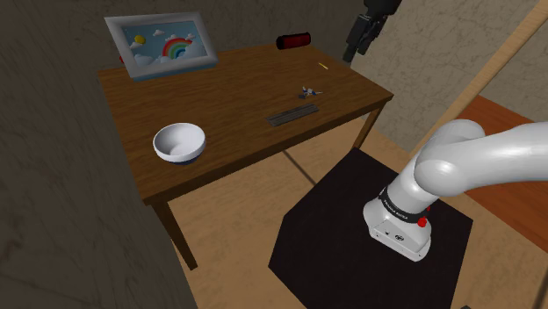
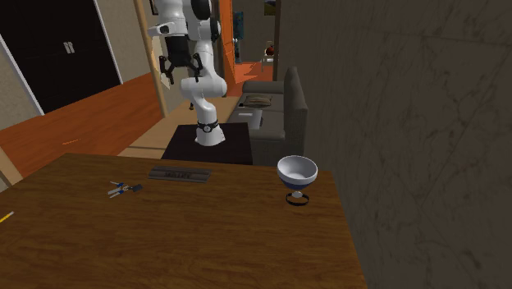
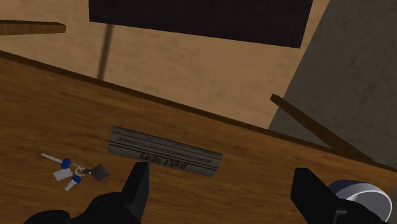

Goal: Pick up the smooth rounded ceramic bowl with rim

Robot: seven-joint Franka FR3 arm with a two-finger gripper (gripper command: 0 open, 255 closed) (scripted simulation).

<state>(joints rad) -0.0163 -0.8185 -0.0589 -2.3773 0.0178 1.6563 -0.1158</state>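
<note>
Brown wood is carrying everything here: the table (image 1: 228, 97) is stretching across the shoulder view, backed against a grey wall. At that view's far left a framed picture (image 1: 161, 44) of a rainbow is leaning upright at the table's back corner. Just right of it, but nearer the front edge, the bowl (image 1: 179, 143) is sitting upright on the wood, white inside with a blue foot and nothing in it. It is lying well apart from everything else on the table except a small black ring.

Further right, a flat dark bar (image 1: 292, 114) with lettering is lying near the table's front edge, and a small bunch of keys (image 1: 307, 90) with blue tags is resting just behind it. A red and black object (image 1: 293, 40) is standing at the back edge, and a thin yellow stick (image 1: 322, 66) is lying near the far right corner.

Above that corner the gripper (image 1: 353, 53) is hanging high over the table — well apart from the bowl. In the wrist view its jaws are standing wide apart, grasping nothing; the bar is lying on the wood between them, the keys beside one finger, and the bowl is peeking from behind the other. At the shoulder view's lower right the white arm (image 1: 457, 167) is rising from the black stand (image 1: 334, 237).
</note>
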